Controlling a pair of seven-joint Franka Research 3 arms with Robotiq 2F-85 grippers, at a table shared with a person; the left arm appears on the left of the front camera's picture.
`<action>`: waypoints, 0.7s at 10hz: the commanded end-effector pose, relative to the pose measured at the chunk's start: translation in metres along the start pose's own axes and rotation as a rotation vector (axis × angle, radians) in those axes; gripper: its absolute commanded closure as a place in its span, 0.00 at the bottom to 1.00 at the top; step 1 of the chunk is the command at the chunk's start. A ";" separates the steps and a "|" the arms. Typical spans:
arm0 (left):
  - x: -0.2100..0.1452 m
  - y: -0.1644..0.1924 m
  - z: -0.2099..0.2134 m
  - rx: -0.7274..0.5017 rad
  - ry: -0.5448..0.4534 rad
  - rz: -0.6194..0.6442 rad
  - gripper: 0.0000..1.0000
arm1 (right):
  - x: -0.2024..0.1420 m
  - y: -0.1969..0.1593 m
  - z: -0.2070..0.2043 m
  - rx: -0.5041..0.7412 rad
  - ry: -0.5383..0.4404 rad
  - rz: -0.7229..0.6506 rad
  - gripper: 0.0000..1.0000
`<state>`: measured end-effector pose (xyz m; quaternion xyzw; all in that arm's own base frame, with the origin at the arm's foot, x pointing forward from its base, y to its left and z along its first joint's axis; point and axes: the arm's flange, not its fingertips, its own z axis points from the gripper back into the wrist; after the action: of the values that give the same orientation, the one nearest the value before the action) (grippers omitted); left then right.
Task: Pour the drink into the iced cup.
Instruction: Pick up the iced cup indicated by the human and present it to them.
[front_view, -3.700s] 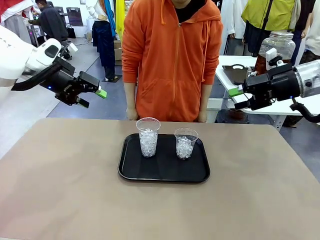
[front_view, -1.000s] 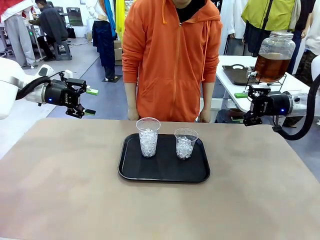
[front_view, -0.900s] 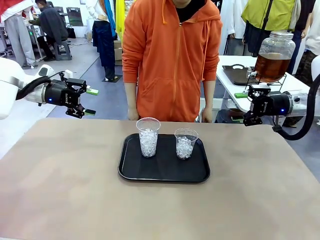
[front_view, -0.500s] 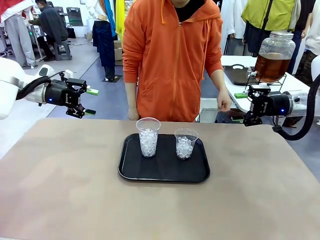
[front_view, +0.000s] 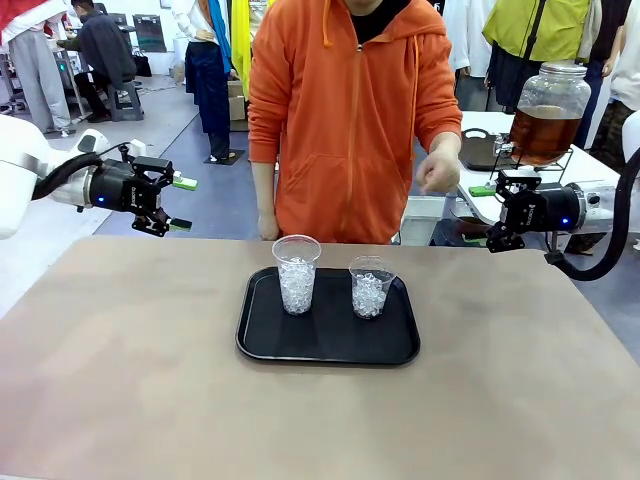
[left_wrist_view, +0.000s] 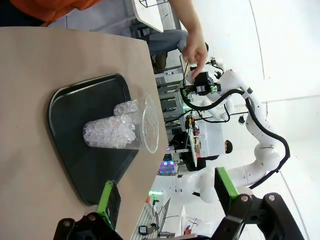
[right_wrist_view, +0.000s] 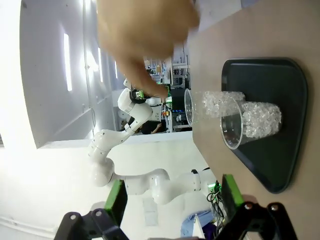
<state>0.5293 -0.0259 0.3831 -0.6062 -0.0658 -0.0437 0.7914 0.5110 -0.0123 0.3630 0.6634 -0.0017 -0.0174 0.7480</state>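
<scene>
Two clear cups of ice stand on a black tray (front_view: 328, 350): the taller cup (front_view: 297, 275) on the left, the shorter cup (front_view: 371, 288) on the right. The amber-brown drink (front_view: 543, 134) fills a big glass jar on a side table at the back right. My left gripper (front_view: 183, 204) hangs open and empty beyond the table's far left corner. Off the far right edge, my right gripper (front_view: 487, 216) is open and empty too. The left wrist view has the cups (left_wrist_view: 117, 133) beyond open fingers (left_wrist_view: 106, 196). From the right wrist, the cups (right_wrist_view: 250, 120) lie past its fingers (right_wrist_view: 230, 195).
A person in an orange hoodie (front_view: 345, 120) stands at the far edge behind the tray. Their hand (front_view: 438, 172) is raised at waist height close to my right gripper, blurred and near in the right wrist view (right_wrist_view: 145, 35). The tan tabletop (front_view: 150, 380) surrounds the tray.
The person's hand rose from the table's far edge to waist height, toward the side table. Both arms swung lower earlier and have held still for the last second, jaws open.
</scene>
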 end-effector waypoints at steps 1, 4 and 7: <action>0.000 -0.001 0.001 -0.009 -0.002 -0.003 0.00 | 0.000 0.001 0.000 0.001 -0.001 0.001 0.00; 0.000 -0.001 0.001 -0.009 -0.002 -0.003 0.00 | 0.000 0.001 0.000 0.001 -0.001 0.001 0.00; 0.000 -0.001 0.001 -0.009 -0.002 -0.003 0.00 | 0.000 0.001 0.000 0.001 -0.001 0.001 0.00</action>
<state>0.5293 -0.0259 0.3831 -0.6062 -0.0658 -0.0437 0.7914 0.5110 -0.0123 0.3630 0.6634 -0.0017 -0.0174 0.7480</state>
